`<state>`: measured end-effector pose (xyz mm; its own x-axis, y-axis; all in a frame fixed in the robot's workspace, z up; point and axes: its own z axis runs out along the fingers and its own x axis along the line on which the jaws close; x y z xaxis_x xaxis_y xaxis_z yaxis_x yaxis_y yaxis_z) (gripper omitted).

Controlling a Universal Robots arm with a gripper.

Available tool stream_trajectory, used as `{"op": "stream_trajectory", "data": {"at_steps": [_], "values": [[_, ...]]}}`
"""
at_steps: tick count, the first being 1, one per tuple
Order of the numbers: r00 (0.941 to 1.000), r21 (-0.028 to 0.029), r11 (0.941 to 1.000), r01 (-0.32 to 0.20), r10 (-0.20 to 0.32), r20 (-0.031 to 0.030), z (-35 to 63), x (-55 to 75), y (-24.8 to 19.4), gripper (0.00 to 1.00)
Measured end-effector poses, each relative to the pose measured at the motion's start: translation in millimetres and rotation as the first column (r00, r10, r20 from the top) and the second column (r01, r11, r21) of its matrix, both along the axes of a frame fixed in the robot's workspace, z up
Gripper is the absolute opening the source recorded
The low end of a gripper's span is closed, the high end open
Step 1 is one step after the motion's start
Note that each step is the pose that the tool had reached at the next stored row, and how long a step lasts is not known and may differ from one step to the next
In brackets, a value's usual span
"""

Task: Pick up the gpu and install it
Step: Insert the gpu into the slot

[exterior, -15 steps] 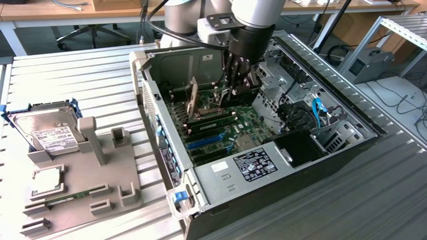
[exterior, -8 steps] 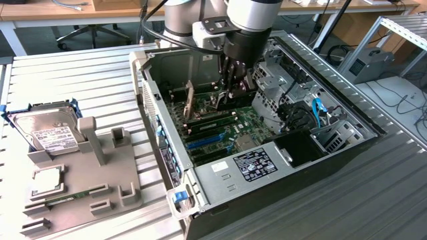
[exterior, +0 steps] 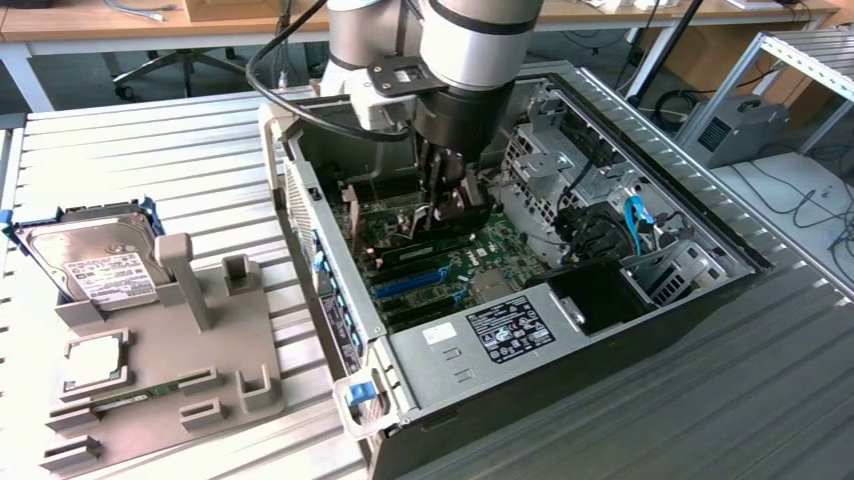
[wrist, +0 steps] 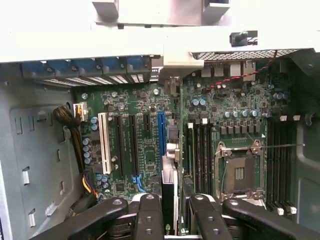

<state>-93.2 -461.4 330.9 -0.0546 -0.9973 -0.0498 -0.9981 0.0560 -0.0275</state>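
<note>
Edgewise, the gpu (wrist: pixel 169 195) sits clamped within the gripper (wrist: pixel 170 215).

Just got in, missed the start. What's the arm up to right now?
The arm has its gripper down inside the open computer case, over the motherboard. Its jaws are closed on the gpu, which is held edge-on above the blue expansion slot, next to the memory slots. The card does not look seated yet. On the table at the exterior view's left, a hard drive sits in the grey parts holder.
</note>
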Motion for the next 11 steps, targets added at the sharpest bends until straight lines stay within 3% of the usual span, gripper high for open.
{"op": "stream_trajectory", "data": {"at_steps": [1, 11], "values": [[1.0000, 0.0001, 1.0000, 0.000, 0.000, 0.0000, -1.0, -3.0, -2.5, 0.26], [1.0000, -0.0001, 1.0000, 0.000, 0.000, -0.0063, -1.5, 10.2, -4.3, 0.26]]}}
